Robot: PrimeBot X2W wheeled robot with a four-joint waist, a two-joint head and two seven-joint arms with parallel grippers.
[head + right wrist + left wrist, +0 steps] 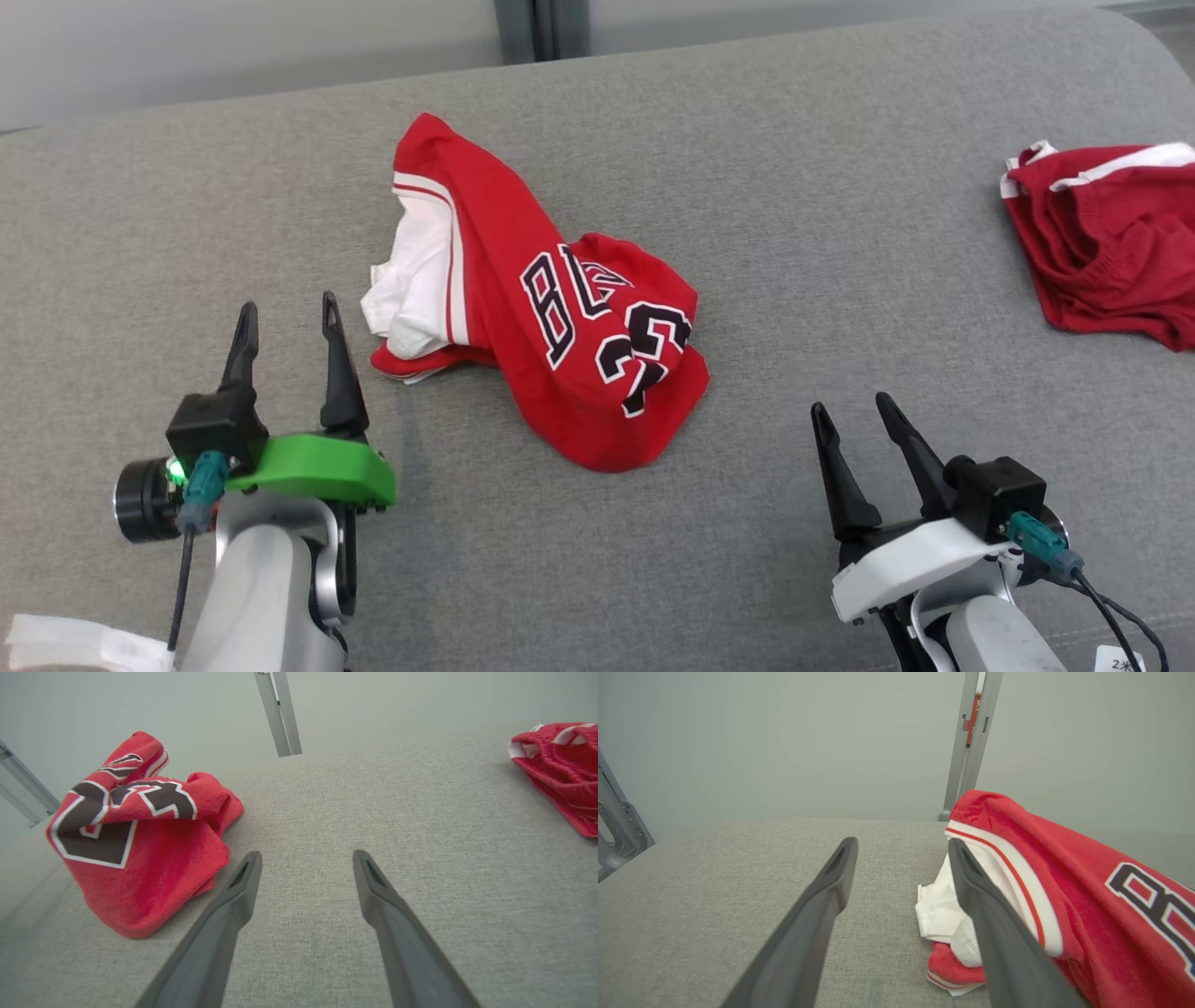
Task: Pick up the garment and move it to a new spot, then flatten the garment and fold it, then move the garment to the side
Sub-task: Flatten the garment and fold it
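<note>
Head view: first lift not yet begun

Crumpled red jersey with black-and-white lettering [569, 345] lies centrally on the grey fabric surface [766, 168], between left gripper [288, 304] and right gripper [852, 403], both spread wide, empty. Best to pinch a raised fold near the white trim, then lift straight up

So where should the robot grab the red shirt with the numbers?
Probably the jersey by its bunched white-trimmed end, left gripper coming from the left: that end lies nearest those open fingers and stands up in folds.
</note>
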